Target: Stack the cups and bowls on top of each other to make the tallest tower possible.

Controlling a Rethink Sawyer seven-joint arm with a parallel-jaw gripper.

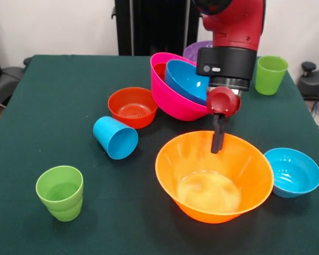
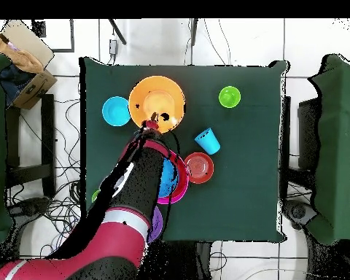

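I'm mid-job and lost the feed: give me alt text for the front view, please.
The red arm's gripper hangs over the far rim of the large orange bowl, which stands upright and empty. Behind it a blue bowl sits tilted inside the pink bowl. A sky blue cup lies on its side.

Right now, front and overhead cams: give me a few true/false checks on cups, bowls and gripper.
1. The sky blue cup lies on its side. True.
2. The gripper hangs at the large orange bowl, at its far rim. True.
3. Both lime green cups are stacked together. False: one green cup stands near the front, the other green cup at the far side.
4. The large pink bowl is empty. False: a blue bowl sits inside it.
5. The small blue bowl sits beside the orange bowl. True.
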